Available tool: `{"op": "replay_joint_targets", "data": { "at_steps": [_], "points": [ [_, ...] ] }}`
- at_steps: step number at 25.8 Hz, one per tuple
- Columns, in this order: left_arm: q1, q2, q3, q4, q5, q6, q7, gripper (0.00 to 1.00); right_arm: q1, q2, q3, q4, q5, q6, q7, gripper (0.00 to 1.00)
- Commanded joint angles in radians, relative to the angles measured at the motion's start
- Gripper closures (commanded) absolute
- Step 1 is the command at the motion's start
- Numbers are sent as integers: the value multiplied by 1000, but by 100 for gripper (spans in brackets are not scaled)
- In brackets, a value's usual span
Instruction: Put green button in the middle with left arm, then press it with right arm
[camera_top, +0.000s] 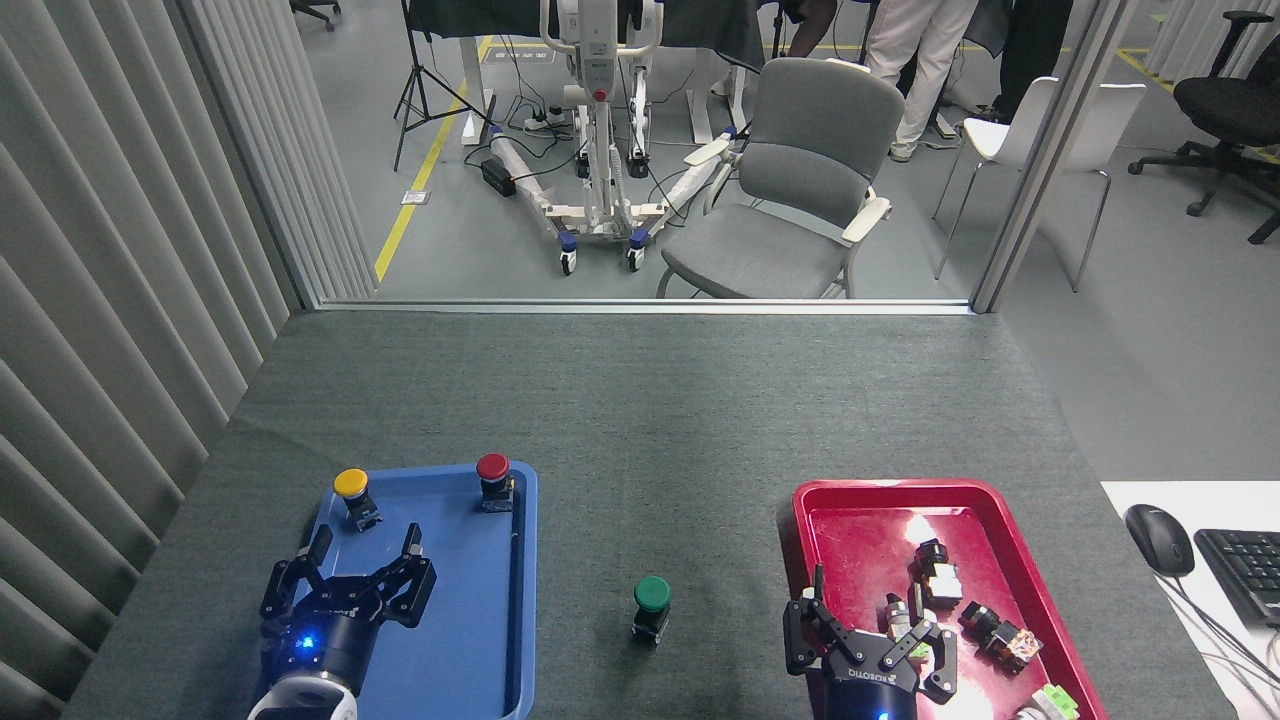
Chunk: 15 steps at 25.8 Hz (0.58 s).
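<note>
A: On the bare tabletop (640, 420), between blue tray (480, 660) and red tray (800, 510), the green button (652, 596) is seen upright, untouched.

B: Left gripper (348, 570)?

A: Fingers spread wide above the blue tray; nothing is held.

B: Right gripper (868, 630)?

A: Also spread wide, empty, over the red tray's near edge, well apart from the button.

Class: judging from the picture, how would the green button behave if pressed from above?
The green button looks top-heavy, its wide cap on a narrower base, so an off-centre press might tip it. It stands free on the felt-like tabletop, which probably limits sliding.
</note>
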Motion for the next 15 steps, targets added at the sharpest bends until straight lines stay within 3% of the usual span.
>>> {"op": "replay_joint_targets", "data": {
  "at_steps": [1, 5, 13, 15],
  "points": [
    [-1, -5, 0, 3, -1, -7, 0, 0, -9, -1, 1, 0, -5, -9, 26, 0],
    [-4, -23, -19, 5, -1, -11, 5, 0, -12, -2, -1, 0, -5, -87, 38, 0],
    [-5, -63, -23, 8, -8, -7, 5, 0, -18, -21, -8, 0, -9, -114, 39, 0],
    [-7, -65, -23, 12, -14, -2, 5, 0, -18, -30, -12, -2, -52, -132, 43, 0]
  ]
}}
